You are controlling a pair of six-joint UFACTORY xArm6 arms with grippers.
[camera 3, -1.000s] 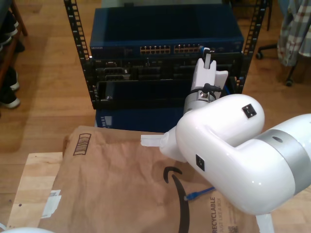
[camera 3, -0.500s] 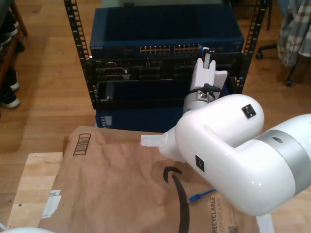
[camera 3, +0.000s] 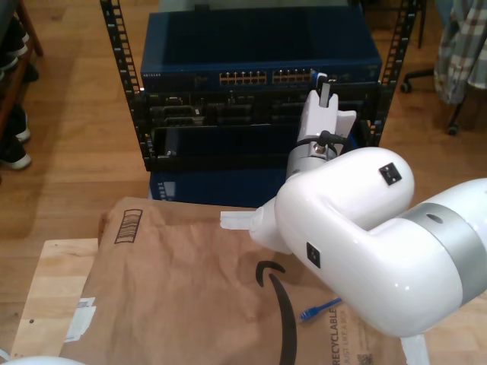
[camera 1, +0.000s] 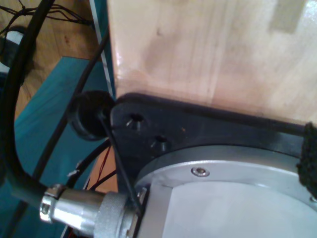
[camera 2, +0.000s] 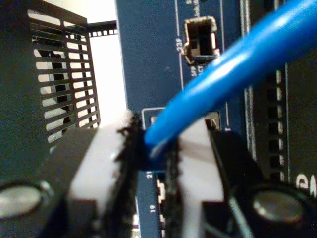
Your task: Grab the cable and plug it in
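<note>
Blue switch chassis (camera 3: 259, 57) is faced by my second gripper (camera 3: 325, 82) at two o'clock in the exterior view, clamped on the cable (camera 2: 223, 79). Its loose end (camera 3: 310, 312) has slid toward five o'clock over the brown paper (camera 3: 183, 296); insertion seems underway. My first gripper is open.

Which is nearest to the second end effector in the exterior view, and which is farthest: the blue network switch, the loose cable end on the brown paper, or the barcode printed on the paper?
From my second end effector, nearest first:
1. The blue network switch, right at the fingertips, at the rack's top.
2. The loose cable end, low in the exterior view, on the brown paper.
3. The barcode, toward the exterior view's left; nearly as far as the cable end, so this order is uncertain.
</note>
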